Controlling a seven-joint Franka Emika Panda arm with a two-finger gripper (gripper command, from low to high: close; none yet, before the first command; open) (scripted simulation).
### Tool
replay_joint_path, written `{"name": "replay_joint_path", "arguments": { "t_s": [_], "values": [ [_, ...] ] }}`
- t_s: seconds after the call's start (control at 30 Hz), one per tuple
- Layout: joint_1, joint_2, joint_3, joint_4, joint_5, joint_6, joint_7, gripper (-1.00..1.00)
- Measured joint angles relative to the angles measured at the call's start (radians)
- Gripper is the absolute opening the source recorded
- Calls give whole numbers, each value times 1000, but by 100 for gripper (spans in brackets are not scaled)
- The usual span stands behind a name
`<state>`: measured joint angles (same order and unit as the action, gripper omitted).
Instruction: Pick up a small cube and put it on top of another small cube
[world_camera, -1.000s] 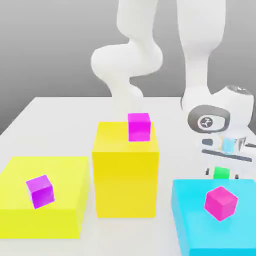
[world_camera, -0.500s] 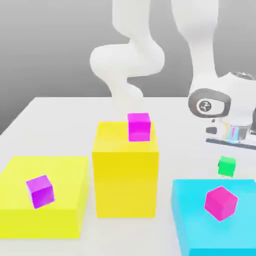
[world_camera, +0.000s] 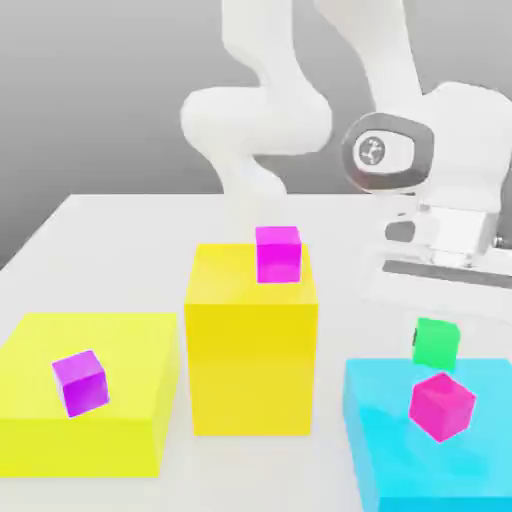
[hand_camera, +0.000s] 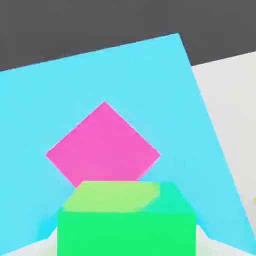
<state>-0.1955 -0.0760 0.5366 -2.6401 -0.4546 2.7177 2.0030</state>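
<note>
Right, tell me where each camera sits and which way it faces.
Exterior view: off the arm, facing it across the blocks, looking slightly down; the white arm and hand show.
Hand view: on the hand, looking down past the held green cube; pale jaw parts flank it.
Shared: green cube, pink cube, cyan block.

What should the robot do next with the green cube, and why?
It should probably ease the green cube forward over the pink cube before lowering, because the hand view shows the green one covering just a corner of the pink one.
</note>
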Motion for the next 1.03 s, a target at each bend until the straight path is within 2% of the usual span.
{"name": "replay_joint_path", "arguments": {
  "t_s": [0.5,0.57,0.67,0.7,0.9,1.03],
  "values": [
    [-433,-27,-345,177,454,-344,-12,-100],
    [-444,-18,-355,167,471,-333,-17,-100],
    [-448,63,-356,138,457,-226,-4,-100],
    [-451,80,-354,132,453,-204,-2,100],
    [-456,88,-352,129,452,-194,0,100],
    [-454,-5,-349,161,474,-318,-17,100]
  ]
}}
